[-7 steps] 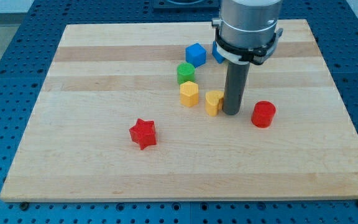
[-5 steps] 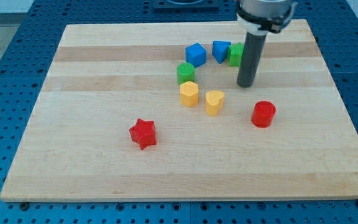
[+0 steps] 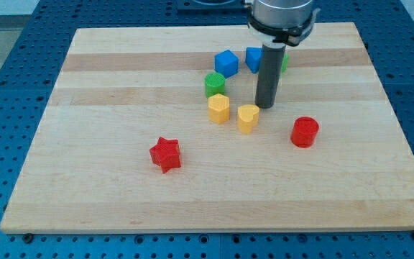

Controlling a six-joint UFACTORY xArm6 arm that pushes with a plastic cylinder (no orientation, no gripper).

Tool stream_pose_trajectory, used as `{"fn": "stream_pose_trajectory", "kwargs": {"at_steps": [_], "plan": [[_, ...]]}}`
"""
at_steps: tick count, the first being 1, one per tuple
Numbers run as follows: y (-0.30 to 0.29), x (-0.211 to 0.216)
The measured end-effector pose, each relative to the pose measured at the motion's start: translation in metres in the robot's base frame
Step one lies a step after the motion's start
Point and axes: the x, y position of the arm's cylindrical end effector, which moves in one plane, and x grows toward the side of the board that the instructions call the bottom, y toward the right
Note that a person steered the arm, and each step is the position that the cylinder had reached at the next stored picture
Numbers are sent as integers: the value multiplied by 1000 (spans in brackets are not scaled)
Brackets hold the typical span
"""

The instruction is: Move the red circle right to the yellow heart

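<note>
The red circle [image 3: 305, 132], a short red cylinder, stands right of centre on the wooden board [image 3: 121, 86]. The yellow heart [image 3: 248, 117] stands a block-width or more to its left. My tip [image 3: 266, 107] is just above and to the right of the yellow heart, close to it, and up and to the left of the red circle, well apart from it.
A yellow hexagon-like block [image 3: 218, 108] sits left of the heart, a green block [image 3: 214, 83] above it, a blue cube [image 3: 226, 62] higher. A blue block [image 3: 254, 58] and a green block [image 3: 284, 62] are partly hidden behind the rod. A red star [image 3: 165, 154] lies lower left.
My tip went from beside the heart's right up and right toward the top blocks, then came back down-left to just above the heart. No block has visibly moved.
</note>
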Motion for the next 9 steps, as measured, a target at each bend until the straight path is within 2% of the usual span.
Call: {"fn": "stream_pose_trajectory", "kwargs": {"at_steps": [5, 7, 9], "plan": [[-23, 21], [70, 14], [105, 24]]}}
